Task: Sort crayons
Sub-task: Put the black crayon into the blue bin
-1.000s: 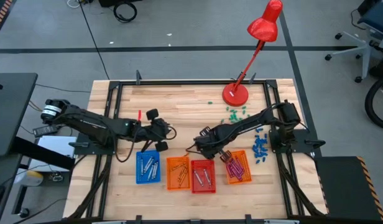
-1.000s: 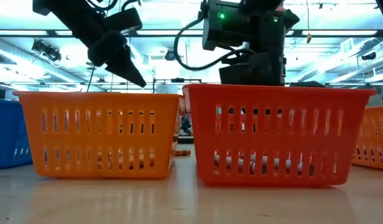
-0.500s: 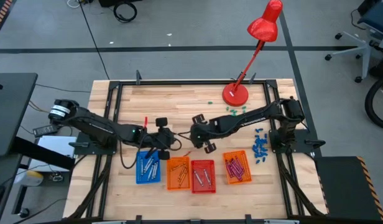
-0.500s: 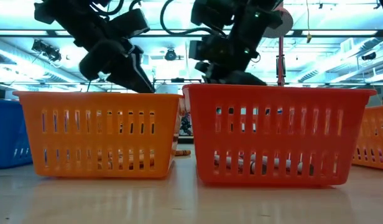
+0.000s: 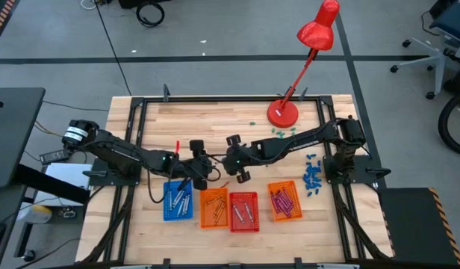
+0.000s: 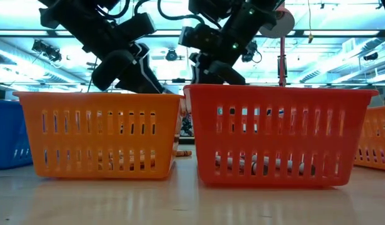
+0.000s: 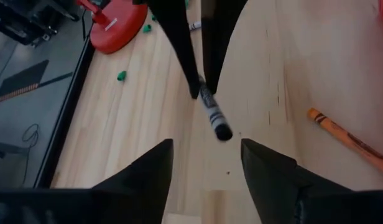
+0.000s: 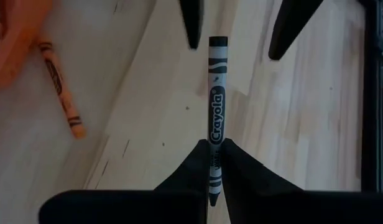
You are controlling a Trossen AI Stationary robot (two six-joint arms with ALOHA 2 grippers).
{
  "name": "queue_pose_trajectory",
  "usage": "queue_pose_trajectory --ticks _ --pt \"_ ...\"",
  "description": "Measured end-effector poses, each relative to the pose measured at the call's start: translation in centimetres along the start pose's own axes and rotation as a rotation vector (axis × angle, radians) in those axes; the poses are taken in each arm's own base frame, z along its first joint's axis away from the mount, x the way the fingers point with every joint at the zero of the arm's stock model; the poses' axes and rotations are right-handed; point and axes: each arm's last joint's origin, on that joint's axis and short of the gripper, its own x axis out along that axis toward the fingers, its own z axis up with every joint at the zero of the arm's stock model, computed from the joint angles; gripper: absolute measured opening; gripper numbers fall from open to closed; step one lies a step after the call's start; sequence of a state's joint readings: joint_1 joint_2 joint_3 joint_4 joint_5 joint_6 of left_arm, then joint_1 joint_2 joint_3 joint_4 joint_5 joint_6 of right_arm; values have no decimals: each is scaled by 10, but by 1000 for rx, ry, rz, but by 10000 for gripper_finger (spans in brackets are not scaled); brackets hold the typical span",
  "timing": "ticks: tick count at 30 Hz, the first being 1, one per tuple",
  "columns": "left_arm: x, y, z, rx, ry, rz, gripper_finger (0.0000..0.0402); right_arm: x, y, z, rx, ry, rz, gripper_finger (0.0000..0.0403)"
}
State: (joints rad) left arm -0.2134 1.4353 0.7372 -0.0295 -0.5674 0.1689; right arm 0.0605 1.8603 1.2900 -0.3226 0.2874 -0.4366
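Note:
My right gripper (image 8: 213, 152) is shut on a grey crayon (image 8: 215, 106) above the bare wood at mid-table (image 5: 224, 164). My left gripper (image 7: 206, 148) faces it from the table's left side (image 5: 209, 170). It is open, and its two fingers (image 8: 193, 25) stand either side of the crayon's free end (image 7: 222, 130) without touching it. An orange crayon (image 7: 347, 138) lies flat on the table beside them. More crayons lie in the four trays. My right gripper pinches the grey crayon between its two fingers near the crayon's pointed end (image 8: 213, 163). The crayon runs along the fingers and sticks out past their tips. The fingers slant down toward the table's left side. The crayon is lifted clear of the wood.
Four trays stand in a row along the near edge: blue (image 5: 178, 200), orange (image 5: 213, 208), red (image 5: 243, 211) and orange (image 5: 284, 200). A red lamp's base (image 5: 282, 112) stands at the far side, with teal bits (image 5: 284, 133) and blue bits (image 5: 312, 178) near it.
My right gripper has left the table just beyond the red tray, risen, and travelled toward the table's left and far side to mid-table, turning as it went. My left gripper has moved toward the table's right and a little down, until it faces the right gripper.

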Motion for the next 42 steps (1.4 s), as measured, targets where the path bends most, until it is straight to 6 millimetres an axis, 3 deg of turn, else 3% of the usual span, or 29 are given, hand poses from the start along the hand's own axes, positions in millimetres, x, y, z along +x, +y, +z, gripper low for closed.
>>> queue_pose_trajectory --ticks 10,23,29,34,37,42 --pt "0 1 7 -9 -61 11 187 0 -5 5 64 -43 -64 35" --pt "0 3 6 1 -45 78 101 0 -7 10 174 -104 -46 35" --pt "0 3 6 3 -44 76 38 0 -6 10 187 -107 -42 36" --pt "-1 3 6 10 -40 75 33 -1 -4 11 186 -109 -39 55" --pt "-2 5 4 1 -20 101 33 -11 -5 12 168 -110 -34 75" --pt "-13 5 1 -104 9 129 40 -46 -16 14 168 -136 -52 102"
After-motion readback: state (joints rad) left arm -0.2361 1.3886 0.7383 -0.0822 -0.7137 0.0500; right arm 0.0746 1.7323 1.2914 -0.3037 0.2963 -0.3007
